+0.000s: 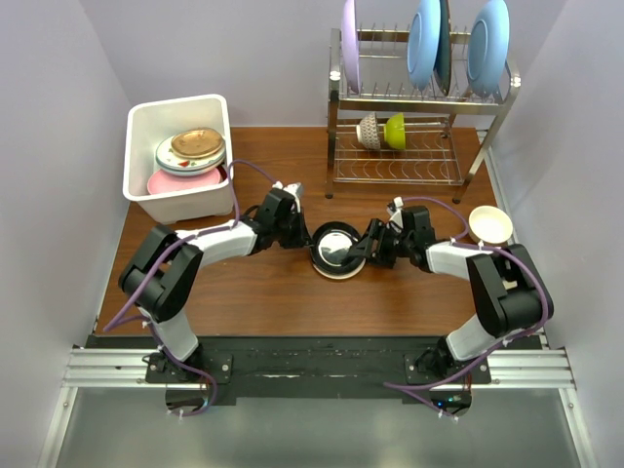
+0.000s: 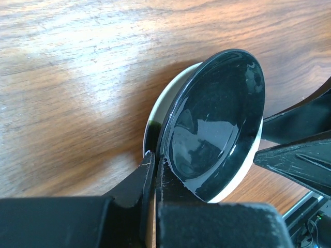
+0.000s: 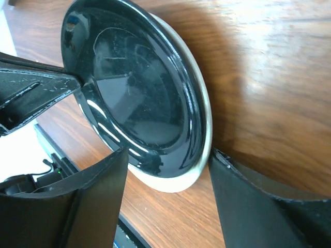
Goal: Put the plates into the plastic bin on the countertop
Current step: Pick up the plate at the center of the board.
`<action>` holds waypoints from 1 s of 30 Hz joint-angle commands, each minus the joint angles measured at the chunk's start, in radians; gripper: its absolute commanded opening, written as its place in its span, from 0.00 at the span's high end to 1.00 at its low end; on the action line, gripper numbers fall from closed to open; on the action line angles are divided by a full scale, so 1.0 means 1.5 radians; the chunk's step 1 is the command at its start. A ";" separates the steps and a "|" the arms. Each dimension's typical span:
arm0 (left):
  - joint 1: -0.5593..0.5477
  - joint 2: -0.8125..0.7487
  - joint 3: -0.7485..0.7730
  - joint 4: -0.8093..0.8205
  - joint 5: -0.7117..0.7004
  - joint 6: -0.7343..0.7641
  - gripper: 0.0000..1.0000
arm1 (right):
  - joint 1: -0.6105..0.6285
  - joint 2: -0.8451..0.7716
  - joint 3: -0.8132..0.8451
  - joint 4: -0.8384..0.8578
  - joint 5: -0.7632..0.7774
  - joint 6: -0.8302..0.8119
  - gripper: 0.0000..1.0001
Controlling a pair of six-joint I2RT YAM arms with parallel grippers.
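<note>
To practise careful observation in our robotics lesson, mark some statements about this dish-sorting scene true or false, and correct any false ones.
1. The dark glass plate lies in the plastic bin. False: it is out on the countertop, tilted over a pale plate.
2. The right end effector is open. True.
3. The bin holds stacked plates. True.
4. The top tier of the wire rack is empty. False: a lilac plate and blue plates stand upright there.
5. The left end effector pinches the dark glass plate's rim. True.
</note>
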 commanded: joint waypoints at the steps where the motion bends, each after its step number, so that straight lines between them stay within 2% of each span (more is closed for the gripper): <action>1: -0.006 -0.034 0.022 0.027 0.023 -0.007 1.00 | -0.002 -0.010 -0.015 -0.109 0.067 -0.031 0.31; 9: -0.004 -0.084 0.009 0.059 0.072 -0.054 1.00 | -0.004 -0.007 -0.016 -0.107 0.057 -0.021 0.34; 16: -0.005 -0.103 0.010 0.054 0.092 -0.061 1.00 | -0.008 -0.031 -0.066 0.002 0.001 0.035 0.37; 25: -0.004 -0.106 -0.012 0.043 0.094 -0.050 1.00 | -0.013 -0.103 -0.083 0.010 -0.015 0.048 0.48; 30: -0.004 -0.104 -0.019 0.046 0.109 -0.049 1.00 | -0.015 -0.156 -0.092 0.009 -0.023 0.054 0.50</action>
